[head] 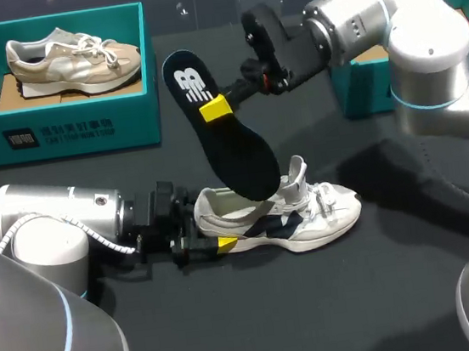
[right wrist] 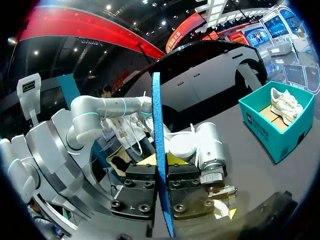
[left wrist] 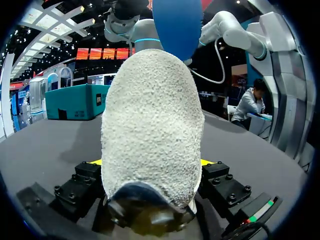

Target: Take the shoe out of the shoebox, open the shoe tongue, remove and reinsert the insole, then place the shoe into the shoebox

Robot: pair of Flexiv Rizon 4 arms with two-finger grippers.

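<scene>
Shoe (head: 282, 217): white with dark panels, lay on its sole at mid-table, toe to the right, heel to the left. Tongue (head: 296, 172) stood raised, laces loose.

Left gripper (head: 217, 244): came in low from the left and was clamped on the shoe's heel, one finger on each side. In the left wrist view the rough white heel (left wrist: 152, 125) filled the space between the finger blocks of that gripper (left wrist: 150, 165), with only slivers of the yellow tips showing.

Insole (head: 225, 134): black on top with a white mark, blue beneath. It was held in the air, tilted, with the heel end up and far-left and the toe end down over the shoe's opening. Contact between that end and the shoe could not be told.

Right gripper (head: 213, 108): came in from the far right, closed on the insole near its heel end. In the right wrist view the insole (right wrist: 159, 150) stood edge-on, pinched between the two fingers of that gripper (right wrist: 161, 170).

Left box (head: 65, 119): teal, open, at the far left, well apart from the shoe. It held a beige shoe (head: 70, 59) on brown card. Also seen in the right wrist view (right wrist: 277, 125).

Right box (head: 360, 83): teal, at the far right, largely hidden behind the right arm.

Table (head: 361, 297): dark surface.
</scene>
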